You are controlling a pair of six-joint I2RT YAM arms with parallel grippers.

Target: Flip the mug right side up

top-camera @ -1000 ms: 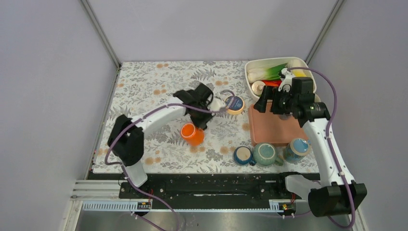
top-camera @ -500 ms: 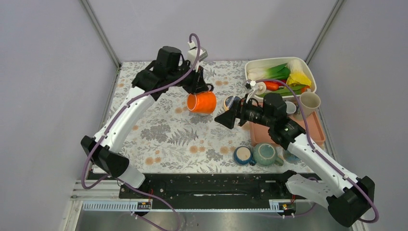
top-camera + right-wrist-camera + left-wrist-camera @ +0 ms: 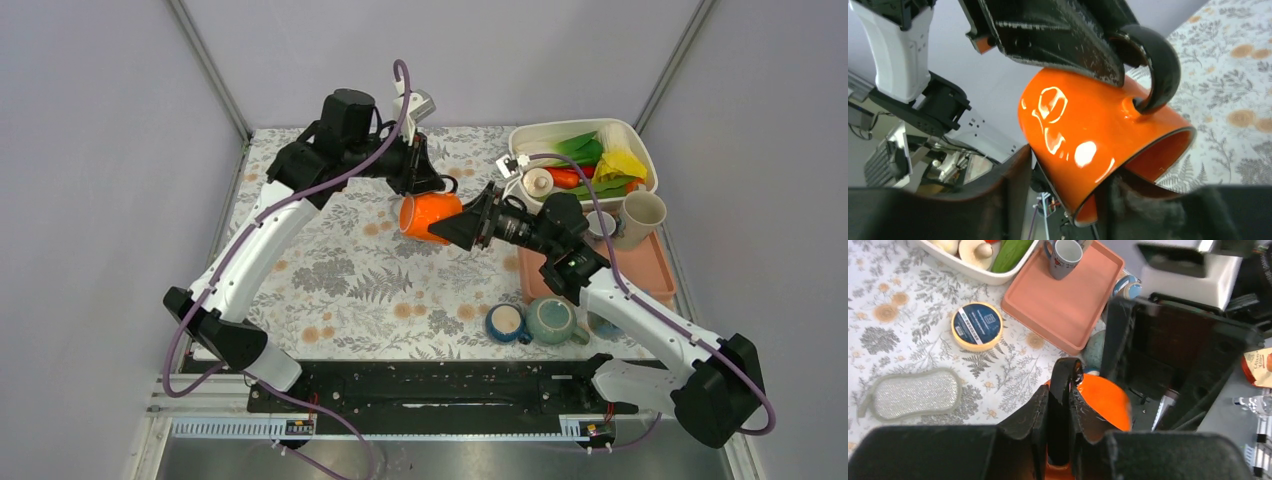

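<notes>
From above, the left gripper (image 3: 432,185) holds the orange mug (image 3: 428,217) in the air over the floral tablecloth (image 3: 330,280), out in front of both arms. It grips only the mug's black handle (image 3: 446,183). The mug hangs just below those fingers. The right gripper (image 3: 455,228) is right against the mug's far side, pointing at it from the opposite direction, so both grippers are at the mug.

In the left wrist view, the jaws are pinched tight on the handle (image 3: 1065,372), and the orange body (image 3: 1103,400) sits directly beyond the fingertips. The right arm's black gripper fills the space behind it.

In the right wrist view, the mug (image 3: 1083,125) lies tipped on its side, neither upright nor inverted. Its long axis runs roughly toward this gripper, with the mouth facing it and angled down. The right fingers (image 3: 1008,195) are partly apart and straddle the rim: one is outside the wall and the other is at the mouth. I cannot tell whether they press on the wall. To me, the coming move depends on this straddle, because a firm hold on the rim would let the mug be turned mouth-up.
</notes>
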